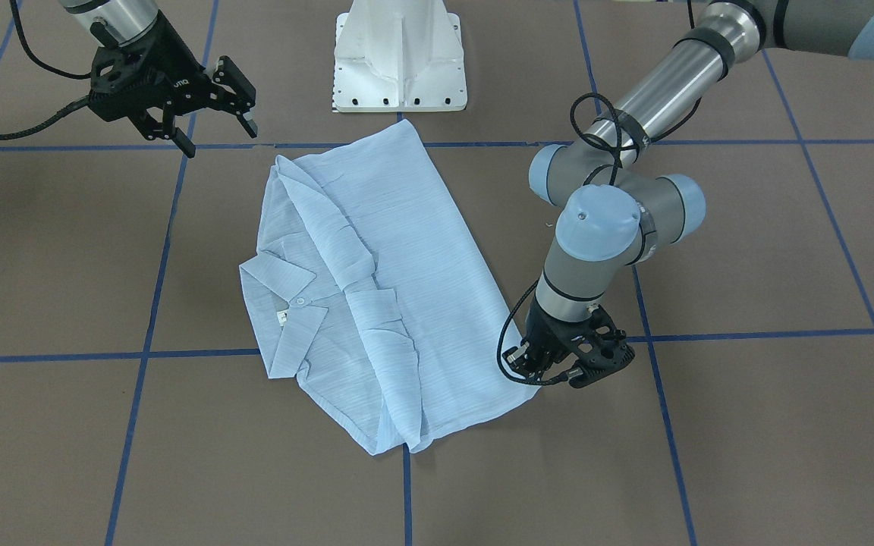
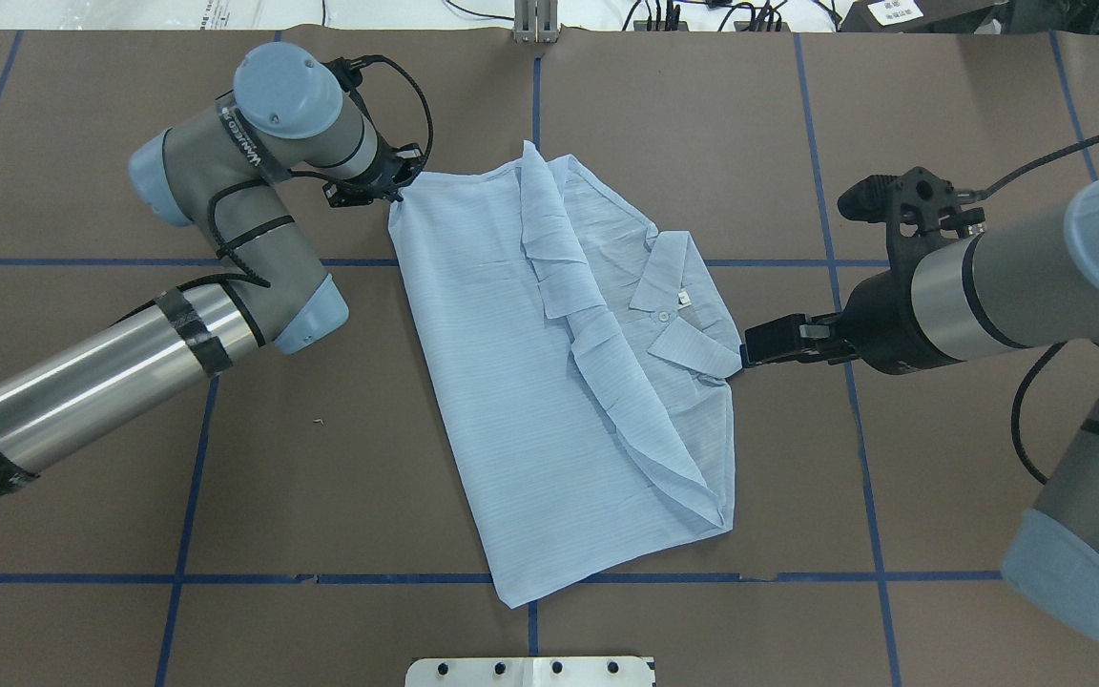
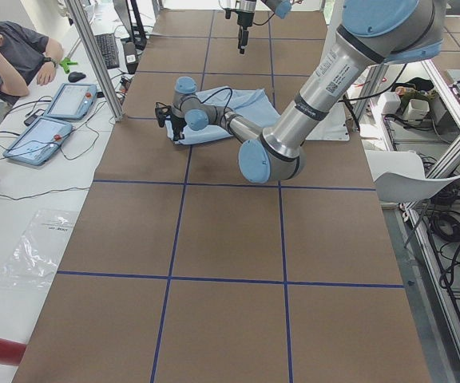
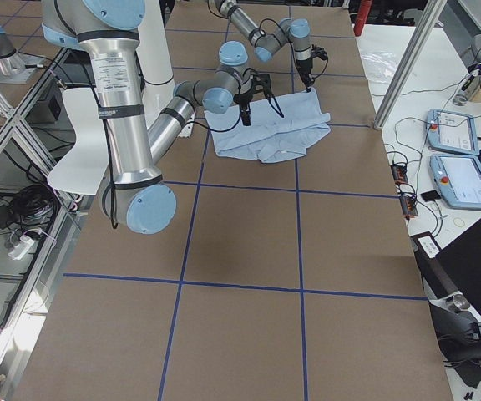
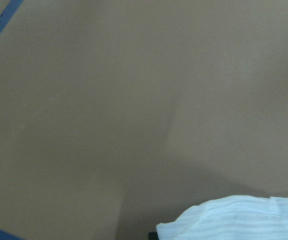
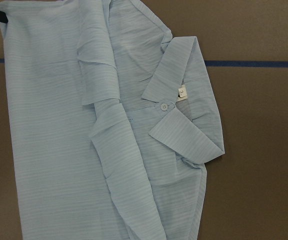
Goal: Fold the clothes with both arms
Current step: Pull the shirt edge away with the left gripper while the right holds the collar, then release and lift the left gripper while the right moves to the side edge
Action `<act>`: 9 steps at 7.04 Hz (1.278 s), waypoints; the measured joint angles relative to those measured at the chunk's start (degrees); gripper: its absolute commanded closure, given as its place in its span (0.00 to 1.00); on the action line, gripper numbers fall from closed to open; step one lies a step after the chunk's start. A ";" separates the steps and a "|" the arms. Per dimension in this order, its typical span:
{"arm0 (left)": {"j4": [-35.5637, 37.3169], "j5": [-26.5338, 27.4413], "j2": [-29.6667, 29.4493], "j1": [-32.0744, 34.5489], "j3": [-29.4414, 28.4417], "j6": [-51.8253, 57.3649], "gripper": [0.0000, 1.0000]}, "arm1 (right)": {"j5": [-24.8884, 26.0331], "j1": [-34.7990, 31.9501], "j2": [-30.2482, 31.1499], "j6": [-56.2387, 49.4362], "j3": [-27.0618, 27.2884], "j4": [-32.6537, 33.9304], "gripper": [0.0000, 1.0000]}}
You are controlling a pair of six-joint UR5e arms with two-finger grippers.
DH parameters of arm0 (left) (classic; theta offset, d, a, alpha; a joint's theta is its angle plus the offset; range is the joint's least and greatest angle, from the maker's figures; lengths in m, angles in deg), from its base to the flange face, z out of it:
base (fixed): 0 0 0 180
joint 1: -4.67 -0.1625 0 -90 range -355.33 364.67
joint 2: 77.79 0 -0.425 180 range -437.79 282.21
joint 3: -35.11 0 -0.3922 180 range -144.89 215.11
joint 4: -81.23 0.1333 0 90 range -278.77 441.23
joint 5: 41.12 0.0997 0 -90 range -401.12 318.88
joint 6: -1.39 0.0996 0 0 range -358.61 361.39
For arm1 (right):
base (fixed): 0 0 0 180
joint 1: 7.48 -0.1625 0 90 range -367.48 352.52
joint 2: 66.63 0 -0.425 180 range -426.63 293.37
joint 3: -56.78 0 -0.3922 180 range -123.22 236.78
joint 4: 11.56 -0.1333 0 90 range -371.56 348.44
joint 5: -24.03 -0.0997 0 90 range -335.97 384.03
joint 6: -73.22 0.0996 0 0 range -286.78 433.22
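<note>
The pale-blue striped shirt [image 1: 407,288] [image 2: 511,382] lies folded lengthwise on the brown table, collar [image 2: 673,305] toward my right side. My left gripper [image 1: 539,379] [image 2: 387,191] is down at table level on the shirt's far-left corner and looks shut on it. That corner [image 5: 239,220] fills the bottom of the left wrist view. My right gripper [image 1: 221,141] [image 2: 798,350] hangs open above the table, just off the collar side, holding nothing. Its camera looks down on the shirt [image 6: 49,125].
The white pedestal base [image 1: 399,61] stands just behind the shirt's near end. Blue tape lines cross the table. A seated person [image 3: 6,48] and two tablets [image 3: 50,120] are beyond the table's far edge. A white chair [image 3: 406,179] stands on the robot's side.
</note>
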 measured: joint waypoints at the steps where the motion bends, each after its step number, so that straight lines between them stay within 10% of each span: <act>1: -3.48 0.65 -2.83 0.41 -5.12 0.13 1.00 | 0.00 0.00 0.00 0.03 -0.03 -0.02 0.00; 9: -19.01 7.79 -8.79 1.53 -19.26 2.62 1.00 | 0.75 0.00 -0.42 0.05 -0.01 -0.18 0.00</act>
